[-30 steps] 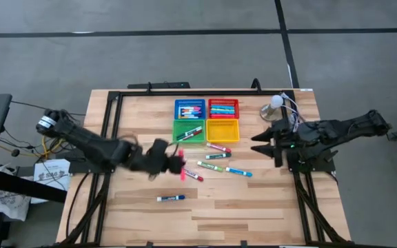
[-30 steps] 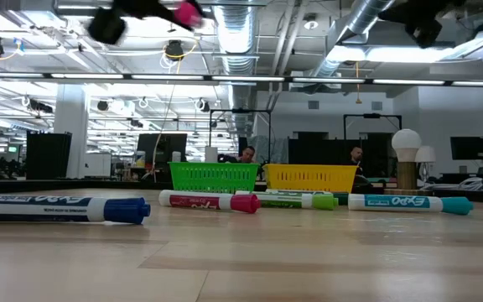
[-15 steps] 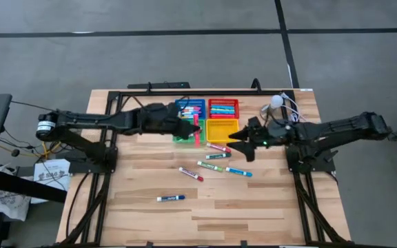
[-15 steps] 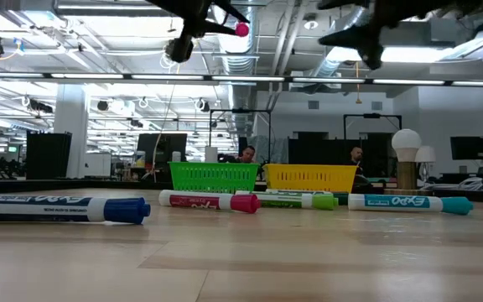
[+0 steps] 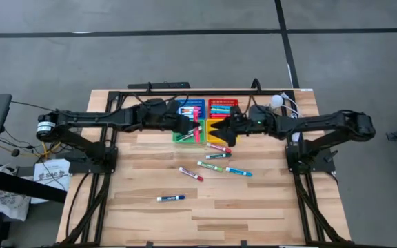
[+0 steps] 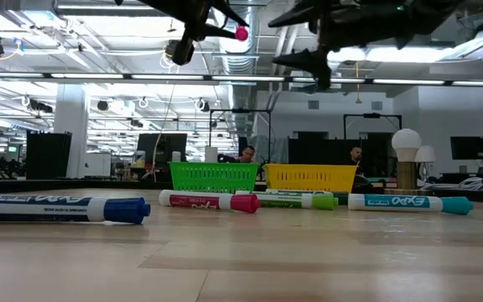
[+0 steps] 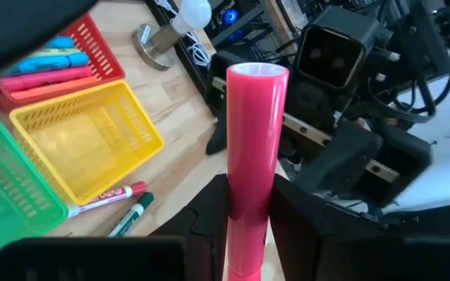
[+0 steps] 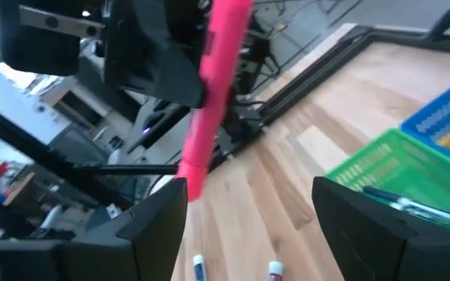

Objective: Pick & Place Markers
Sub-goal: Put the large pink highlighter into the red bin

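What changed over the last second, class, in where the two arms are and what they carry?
The left gripper, shut on the pink marker, swung from mid-table to above the green basket. The right gripper reached in from the right edge toward it, its jaws opening wide. The loose markers and the baskets stayed put.

Pink marker (image 7: 255,148), yellow mesh basket (image 7: 84,148)
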Tool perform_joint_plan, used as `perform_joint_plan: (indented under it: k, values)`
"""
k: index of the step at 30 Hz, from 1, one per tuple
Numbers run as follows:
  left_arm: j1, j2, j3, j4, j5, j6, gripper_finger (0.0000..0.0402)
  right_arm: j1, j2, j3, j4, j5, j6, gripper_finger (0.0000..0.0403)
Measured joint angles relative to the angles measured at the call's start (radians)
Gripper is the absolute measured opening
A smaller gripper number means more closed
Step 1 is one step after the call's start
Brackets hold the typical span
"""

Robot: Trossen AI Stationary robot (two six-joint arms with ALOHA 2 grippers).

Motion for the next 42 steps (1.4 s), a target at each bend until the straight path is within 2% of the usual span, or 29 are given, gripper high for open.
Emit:
perform_joint_plan:
  k: [6,21,26,32,42]
  values:
    - [0.012,0.000,0.000,0.000,-0.003,0.016,0.0081,-0.010,0.095,0.089,0.025,-0.068,-0.016,0.0267]
    - [0.016,0.000,0.000,0.000,0.005,0.029,0.0081,-0.010,0.268,0.257,0.017,-0.073,-0.045,0.0266]
    - [0.016,0.000,0.001,0.000,0.009,0.029,0.0081,-0.017,0.275,0.280,0.009,-0.075,-0.046,0.0256]
    - [0.016,-0.001,0.001,0.000,0.007,0.029,0.0081,-0.030,0.273,0.280,0.005,-0.077,-0.041,0.0213]
    - [0.017,-0.001,0.001,-0.004,0.005,0.039,0.0081,-0.030,0.273,0.280,-0.010,-0.080,-0.039,0.0094]
